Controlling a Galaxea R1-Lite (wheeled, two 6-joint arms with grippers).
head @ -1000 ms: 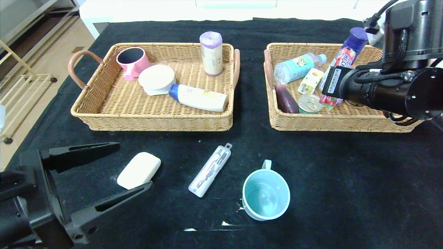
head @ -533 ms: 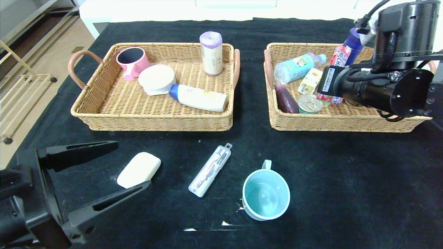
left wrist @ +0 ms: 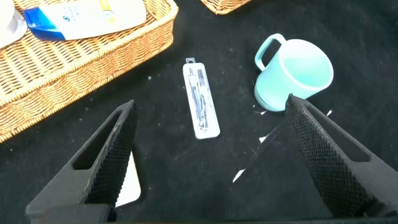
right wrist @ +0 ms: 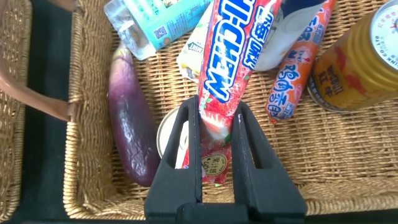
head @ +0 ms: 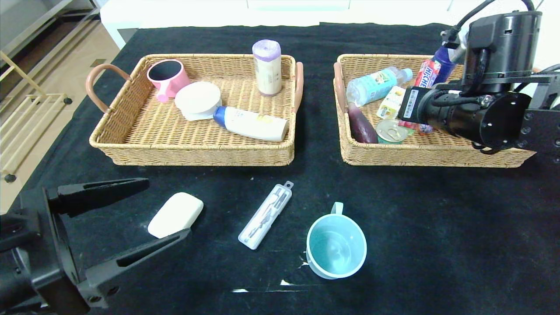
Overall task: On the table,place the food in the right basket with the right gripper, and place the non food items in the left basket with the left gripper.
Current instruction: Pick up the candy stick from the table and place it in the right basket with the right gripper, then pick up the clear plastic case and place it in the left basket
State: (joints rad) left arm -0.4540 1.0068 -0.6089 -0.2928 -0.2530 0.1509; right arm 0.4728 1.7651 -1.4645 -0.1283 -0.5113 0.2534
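My right gripper (right wrist: 216,106) is shut on the lower end of the red candy stick pack (right wrist: 227,56), holding it tilted over the right basket (head: 437,154). From the head view its fingers are hidden behind the wrist; the pack (head: 426,72) juts up past it. Inside the basket lie the water bottle (head: 376,84) and the gold can (right wrist: 364,56). My left gripper (head: 169,209) stands wide open well above the table (head: 437,245), one finger over the white soap block (head: 176,215). The clear case (head: 265,215) and teal mug (head: 336,246) lie to its right.
The left basket (head: 197,155) holds a pink mug (head: 167,78), a white round tub (head: 198,100), a lotion bottle (head: 253,124) and a purple-topped roll (head: 267,66). An eggplant (head: 361,124), a tin (head: 391,130) and a sausage pack (right wrist: 298,68) lie in the right basket.
The right arm has drawn left and down, bringing the candy pack lower over the right basket. The left gripper has barely shifted and stays open.
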